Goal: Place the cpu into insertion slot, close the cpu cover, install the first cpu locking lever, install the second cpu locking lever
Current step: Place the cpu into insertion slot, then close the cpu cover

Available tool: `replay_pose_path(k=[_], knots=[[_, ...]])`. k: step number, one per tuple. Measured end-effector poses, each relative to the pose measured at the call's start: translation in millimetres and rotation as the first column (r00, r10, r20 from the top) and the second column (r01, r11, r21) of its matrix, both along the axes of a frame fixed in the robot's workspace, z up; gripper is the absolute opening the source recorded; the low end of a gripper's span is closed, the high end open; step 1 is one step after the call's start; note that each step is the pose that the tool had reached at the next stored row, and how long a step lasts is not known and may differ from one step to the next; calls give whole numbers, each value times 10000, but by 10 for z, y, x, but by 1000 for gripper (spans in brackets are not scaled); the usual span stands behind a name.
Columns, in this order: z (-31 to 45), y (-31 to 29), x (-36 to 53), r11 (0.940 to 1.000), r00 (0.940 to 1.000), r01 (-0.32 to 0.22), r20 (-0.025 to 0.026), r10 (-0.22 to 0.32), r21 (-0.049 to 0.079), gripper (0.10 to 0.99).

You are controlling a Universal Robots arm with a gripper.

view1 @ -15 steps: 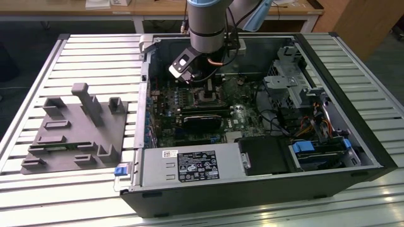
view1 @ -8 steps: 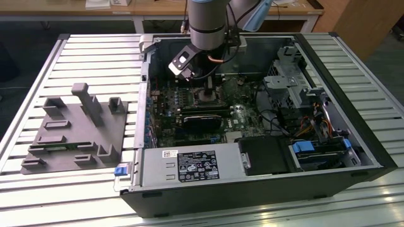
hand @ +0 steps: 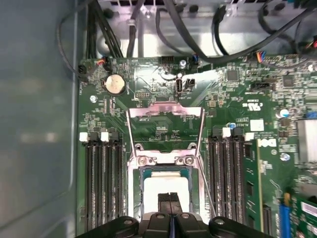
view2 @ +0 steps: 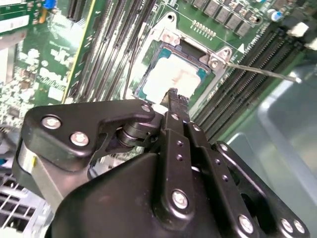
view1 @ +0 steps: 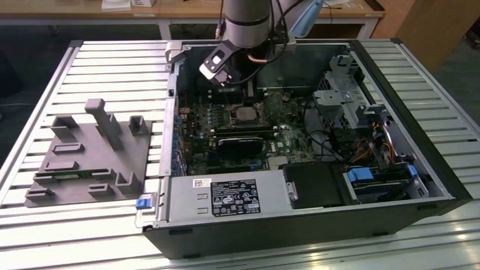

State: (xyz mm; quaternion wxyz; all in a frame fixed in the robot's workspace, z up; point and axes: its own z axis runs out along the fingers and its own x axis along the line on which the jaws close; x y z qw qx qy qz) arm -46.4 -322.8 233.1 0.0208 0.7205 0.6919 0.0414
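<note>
Exterior view: high & well back, angled down over worktop (view1: 105, 62) into open case (view1: 300, 230), arm (view1: 248, 19) at far side. First wrist view: close, straight down on board (hand: 163, 99) past end effector (hand: 170, 200). Second wrist view: close, oblique. Both share end effector tip & cpu (hand: 164, 184) (view2: 173, 77).

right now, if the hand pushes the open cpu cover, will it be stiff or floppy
The cpu cover looks like a thin metal frame around a window, so it is probably light and slightly springy rather than floppy. It seems hinged at the edge beside the cpu, so a push from the hand would likely swing it, not slide it.
</note>
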Motion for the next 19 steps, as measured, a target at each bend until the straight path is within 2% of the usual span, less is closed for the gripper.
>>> replay_pose_path(k=[8,19], knots=[[225,0,0,10000,10000,-1,7,1,-1,106],[248,0,8,10000,10000,-1,8,1,-1,106]])
